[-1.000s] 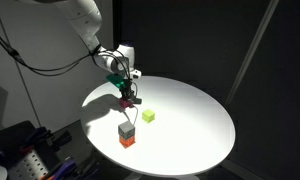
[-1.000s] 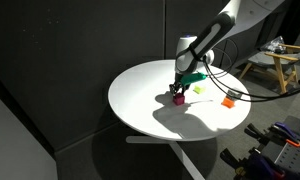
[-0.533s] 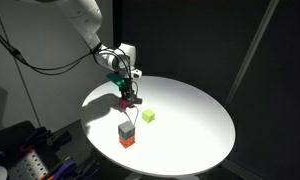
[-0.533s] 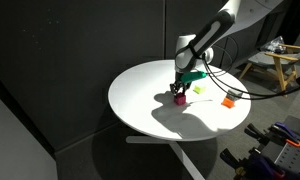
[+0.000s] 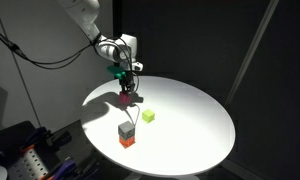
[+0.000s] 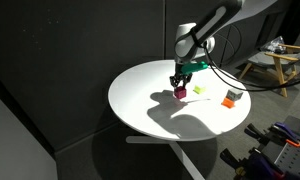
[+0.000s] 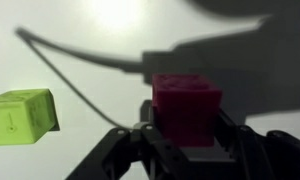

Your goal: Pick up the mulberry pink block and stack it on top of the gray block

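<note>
My gripper (image 5: 127, 93) is shut on the mulberry pink block (image 5: 127, 96) and holds it a little above the round white table (image 5: 190, 120). The block also shows in an exterior view (image 6: 180, 92) and between the jaws in the wrist view (image 7: 186, 108). The gray block (image 5: 126, 129) sits on top of an orange-red cube (image 5: 126, 141) near the table's edge, below and in front of the gripper. In an exterior view both the gray block and the orange-red cube (image 6: 229, 99) of that stack are clear.
A yellow-green cube (image 5: 148, 116) lies on the table between the gripper and the stack; it also shows in the wrist view (image 7: 23, 115) and in an exterior view (image 6: 199, 89). A cable's shadow runs across the table. Dark panels stand on two sides of the table.
The gripper has risen, lifting the mulberry pink block off the table surface. The other cubes have not moved.
</note>
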`<state>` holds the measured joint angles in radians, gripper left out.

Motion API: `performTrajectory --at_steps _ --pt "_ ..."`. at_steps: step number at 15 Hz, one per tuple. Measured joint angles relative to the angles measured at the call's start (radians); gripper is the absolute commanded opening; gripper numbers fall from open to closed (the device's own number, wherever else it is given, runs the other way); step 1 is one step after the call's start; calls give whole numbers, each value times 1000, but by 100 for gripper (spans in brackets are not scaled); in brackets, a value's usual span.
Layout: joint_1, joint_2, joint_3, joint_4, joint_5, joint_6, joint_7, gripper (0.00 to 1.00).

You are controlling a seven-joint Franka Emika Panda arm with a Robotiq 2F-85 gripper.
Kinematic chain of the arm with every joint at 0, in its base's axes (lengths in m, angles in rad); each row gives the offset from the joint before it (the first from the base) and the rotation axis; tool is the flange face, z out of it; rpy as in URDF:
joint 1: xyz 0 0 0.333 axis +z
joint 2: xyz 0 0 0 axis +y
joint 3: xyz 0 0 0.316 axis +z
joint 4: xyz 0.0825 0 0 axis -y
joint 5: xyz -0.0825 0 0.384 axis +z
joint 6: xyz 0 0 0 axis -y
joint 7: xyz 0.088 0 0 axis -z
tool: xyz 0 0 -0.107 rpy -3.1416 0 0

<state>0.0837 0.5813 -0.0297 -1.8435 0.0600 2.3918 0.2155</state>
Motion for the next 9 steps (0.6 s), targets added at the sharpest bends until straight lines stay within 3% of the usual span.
performTrajectory --at_steps 9 --pt "-5 -138 -1 -56 0 -76 3 30"
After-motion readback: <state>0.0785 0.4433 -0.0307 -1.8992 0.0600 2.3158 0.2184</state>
